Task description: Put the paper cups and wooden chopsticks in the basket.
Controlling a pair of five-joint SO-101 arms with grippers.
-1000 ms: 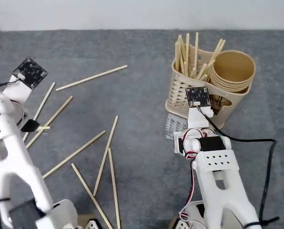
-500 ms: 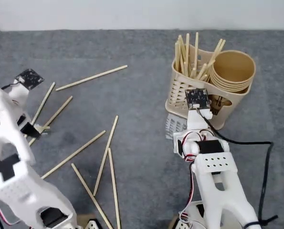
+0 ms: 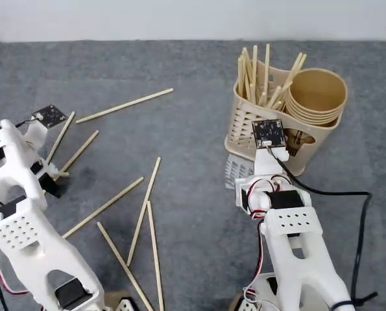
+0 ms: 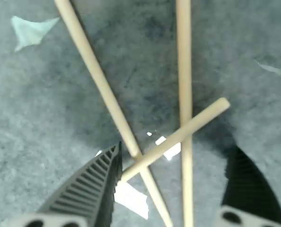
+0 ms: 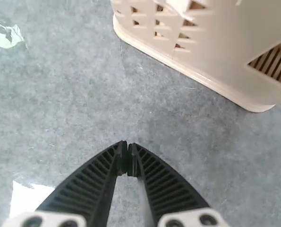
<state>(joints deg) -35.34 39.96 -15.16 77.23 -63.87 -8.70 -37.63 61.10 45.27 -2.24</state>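
Wooden chopsticks (image 4: pixel 183 71), three of them crossed on the grey table (image 3: pixel 193 116) at the left, lie between the spread fingers of my left gripper (image 4: pixel 175 151), while my right gripper (image 5: pixel 127 158), fingers pressed together, hangs just near of the basket (image 3: pixel 244 126) at the far right, which holds the paper cups (image 3: pixel 317 97).
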